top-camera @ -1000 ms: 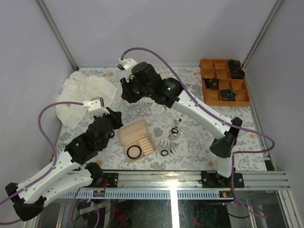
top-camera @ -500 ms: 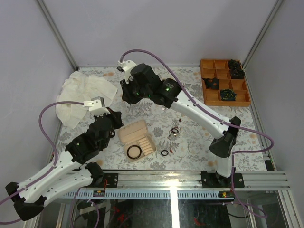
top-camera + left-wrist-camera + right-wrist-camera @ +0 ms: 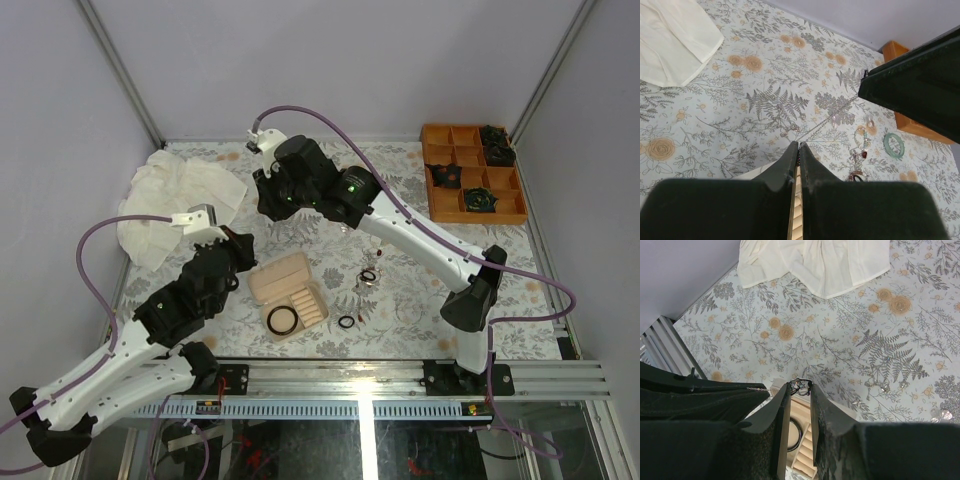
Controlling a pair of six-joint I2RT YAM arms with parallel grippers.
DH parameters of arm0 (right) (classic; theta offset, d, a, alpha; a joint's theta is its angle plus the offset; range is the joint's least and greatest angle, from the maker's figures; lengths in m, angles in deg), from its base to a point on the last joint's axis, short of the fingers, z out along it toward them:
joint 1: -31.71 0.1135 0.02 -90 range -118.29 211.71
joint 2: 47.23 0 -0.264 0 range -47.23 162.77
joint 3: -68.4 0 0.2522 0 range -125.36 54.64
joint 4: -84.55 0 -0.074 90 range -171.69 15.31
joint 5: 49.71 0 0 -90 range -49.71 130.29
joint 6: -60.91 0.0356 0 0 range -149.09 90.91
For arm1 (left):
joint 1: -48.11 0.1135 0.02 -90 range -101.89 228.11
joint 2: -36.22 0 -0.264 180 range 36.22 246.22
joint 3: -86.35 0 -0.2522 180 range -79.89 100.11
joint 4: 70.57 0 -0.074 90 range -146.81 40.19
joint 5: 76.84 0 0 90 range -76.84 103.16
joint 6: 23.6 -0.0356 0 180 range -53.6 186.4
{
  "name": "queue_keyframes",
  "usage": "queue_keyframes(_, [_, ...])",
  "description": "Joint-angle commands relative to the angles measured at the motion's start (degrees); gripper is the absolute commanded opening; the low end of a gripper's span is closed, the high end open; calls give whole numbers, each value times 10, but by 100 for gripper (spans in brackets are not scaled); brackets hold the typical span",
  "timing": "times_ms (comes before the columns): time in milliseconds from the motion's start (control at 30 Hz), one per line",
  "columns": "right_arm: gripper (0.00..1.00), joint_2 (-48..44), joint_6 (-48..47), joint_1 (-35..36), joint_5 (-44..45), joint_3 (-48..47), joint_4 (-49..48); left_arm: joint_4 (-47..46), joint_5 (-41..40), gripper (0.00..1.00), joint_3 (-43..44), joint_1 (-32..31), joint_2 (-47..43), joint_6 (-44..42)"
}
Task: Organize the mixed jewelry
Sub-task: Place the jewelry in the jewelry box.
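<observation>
Both grippers hold one thin silvery necklace above the beige jewelry box (image 3: 288, 295). My left gripper (image 3: 799, 145) is shut on its chain (image 3: 832, 119), which runs up and right toward the right arm. My right gripper (image 3: 801, 385) is shut on the dark jewelled pendant (image 3: 801, 386) at the chain's other end. In the top view the left gripper (image 3: 238, 260) and right gripper (image 3: 265, 205) are close together. A black bangle (image 3: 282, 320) lies in the box. A pile of small pieces (image 3: 368, 275), a teal bracelet (image 3: 894, 145) and a black ring (image 3: 346, 322) lie on the table.
A crumpled white cloth (image 3: 180, 200) lies at the back left. An orange compartment tray (image 3: 470, 185) with dark rosettes stands at the back right. Small silvery pieces (image 3: 877, 384) lie on the floral table cover beyond the box.
Both arms have shifted only slightly. The left arm has risen a little. Both grips are unchanged.
</observation>
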Motion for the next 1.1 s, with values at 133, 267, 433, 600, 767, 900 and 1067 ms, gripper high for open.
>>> queue_keyframes(133, [17, -30, 0, 2, 1, 0, -12, -30, 4, 0, 27, 2, -10, -13])
queue_keyframes(267, [17, -38, 0, 2, -1, 4, -12, -31, 8, 0, 32, 2, -12, -16])
queue_keyframes(433, [18, -45, 2, 2, -5, 8, -12, -28, 10, 0, 39, 2, -12, -19])
queue_keyframes(600, [17, -57, 3, 2, -6, 21, -16, -25, 11, 0, 39, 2, -19, -17])
queue_keyframes(767, [18, -64, 4, 2, -7, 24, -17, -26, 12, 0, 43, 2, -19, -19])
queue_keyframes(900, [17, -68, 4, 2, -8, 26, -17, -26, 12, 0, 46, 2, -20, -20])
queue_keyframes(1067, [17, -74, 6, 2, -7, 43, -24, -24, 12, 0, 40, 2, -22, -18])
